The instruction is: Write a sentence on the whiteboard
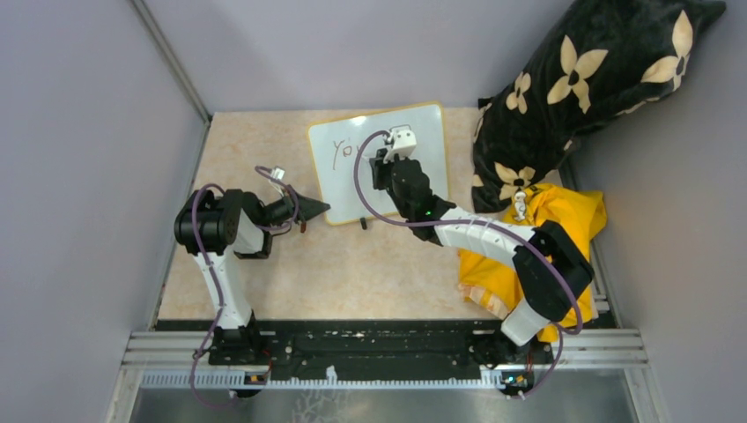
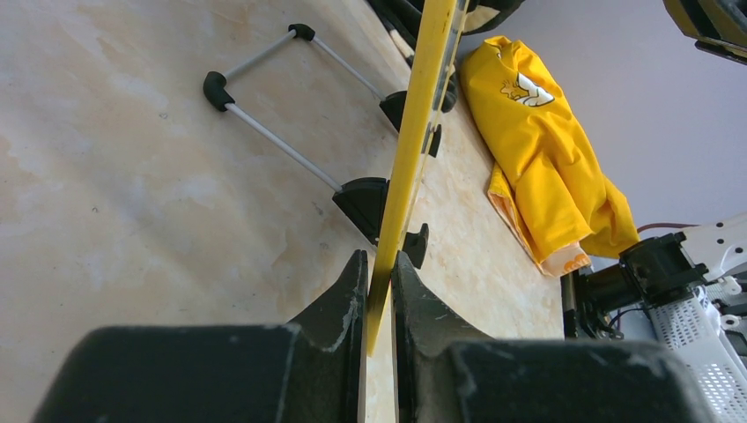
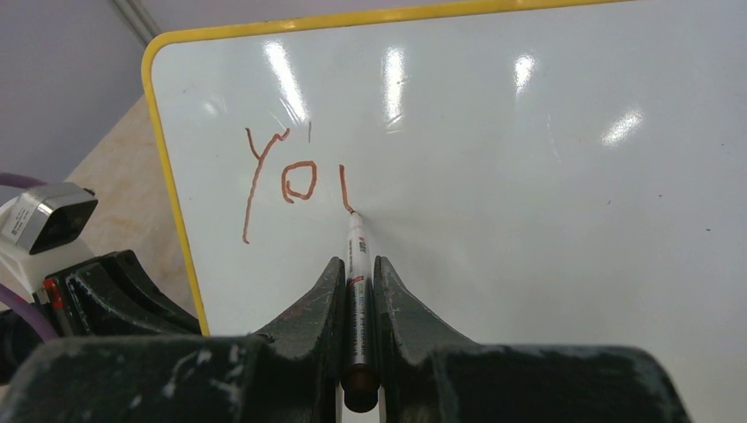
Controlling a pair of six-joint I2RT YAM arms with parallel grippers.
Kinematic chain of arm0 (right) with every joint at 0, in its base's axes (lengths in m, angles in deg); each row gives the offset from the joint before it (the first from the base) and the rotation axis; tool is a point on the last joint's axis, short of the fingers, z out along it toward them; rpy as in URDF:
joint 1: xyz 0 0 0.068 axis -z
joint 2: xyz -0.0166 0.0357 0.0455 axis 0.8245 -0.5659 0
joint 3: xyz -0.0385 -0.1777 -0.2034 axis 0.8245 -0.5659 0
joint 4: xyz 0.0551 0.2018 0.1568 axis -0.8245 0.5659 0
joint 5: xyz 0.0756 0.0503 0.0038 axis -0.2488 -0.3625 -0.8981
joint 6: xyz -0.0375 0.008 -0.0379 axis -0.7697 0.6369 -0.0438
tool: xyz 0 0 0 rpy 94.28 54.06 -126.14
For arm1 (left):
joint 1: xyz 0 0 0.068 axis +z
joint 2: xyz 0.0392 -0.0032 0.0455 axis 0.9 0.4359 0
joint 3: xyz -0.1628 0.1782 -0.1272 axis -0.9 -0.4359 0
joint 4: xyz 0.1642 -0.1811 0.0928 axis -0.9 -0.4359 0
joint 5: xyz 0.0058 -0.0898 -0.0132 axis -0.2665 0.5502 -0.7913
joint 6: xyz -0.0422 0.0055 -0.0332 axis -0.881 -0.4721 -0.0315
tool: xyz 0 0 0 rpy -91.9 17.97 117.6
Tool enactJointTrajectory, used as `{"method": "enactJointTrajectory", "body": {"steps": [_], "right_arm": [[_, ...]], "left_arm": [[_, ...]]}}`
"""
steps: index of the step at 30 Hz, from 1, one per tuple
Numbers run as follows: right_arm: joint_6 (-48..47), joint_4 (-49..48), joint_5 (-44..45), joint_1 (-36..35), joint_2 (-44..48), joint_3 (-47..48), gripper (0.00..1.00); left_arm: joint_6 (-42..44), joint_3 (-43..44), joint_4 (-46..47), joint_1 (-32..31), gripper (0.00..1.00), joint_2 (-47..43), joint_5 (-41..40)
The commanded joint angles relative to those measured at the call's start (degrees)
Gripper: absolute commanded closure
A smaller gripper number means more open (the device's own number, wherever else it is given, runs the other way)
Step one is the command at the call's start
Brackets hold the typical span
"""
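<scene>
Top external view: the whiteboard (image 1: 342, 187) is propped on the beige counter (image 1: 352, 264) towards its far edge, face tilted up; it sits between the two arms.
Left gripper (image 1: 315, 210): clenched on the yellow frame at the board's lower left corner; in the left wrist view its fingers (image 2: 339, 295) press either side of the frame's thin edge.
Right gripper (image 3: 357, 264): grasping a marker (image 3: 355, 240) held lengthwise between the two fingers; the arm reaches over the middle of the board.
Marker tip: touching the white surface at the foot of a short stroke.
The sentence (image 3: 291, 181): reddish-brown "Yo" followed by one curved stroke, in the board's upper left part; the rest of the surface is bare and glossy with light reflections.
Stand: a thin wire leg (image 2: 273, 141) with black end caps lies on the counter behind the board; black feet grip the frame's lower edge.
Yellow garment (image 1: 573, 216): crumpled at the counter's right side, partly under the right arm.
Dark cushion (image 1: 581, 79): cream flower pattern; it fills the far right corner, just beside the board's right edge.
</scene>
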Motion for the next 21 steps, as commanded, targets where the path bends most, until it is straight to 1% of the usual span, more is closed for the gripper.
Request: {"method": "enactJointTrajectory", "body": {"steps": [1, 9, 21], "right_arm": [[-0.5, 1.3, 3.8, 1.4, 2.5, -0.5, 1.00], [-0.4, 1.4, 3.7, 2.6, 2.8, 0.0, 1.00], [-1.4, 1.5, 2.8, 3.1, 1.1, 4.1, 1.00]], "left_arm": [[-0.2, -0.4, 5.0, -0.3, 1.00, 1.2, 0.4], [-0.2, -0.4, 5.0, -0.3, 1.00, 1.2, 0.4], [0.3, -0.4, 4.6, -0.5, 1.00, 1.1, 0.4]]}}
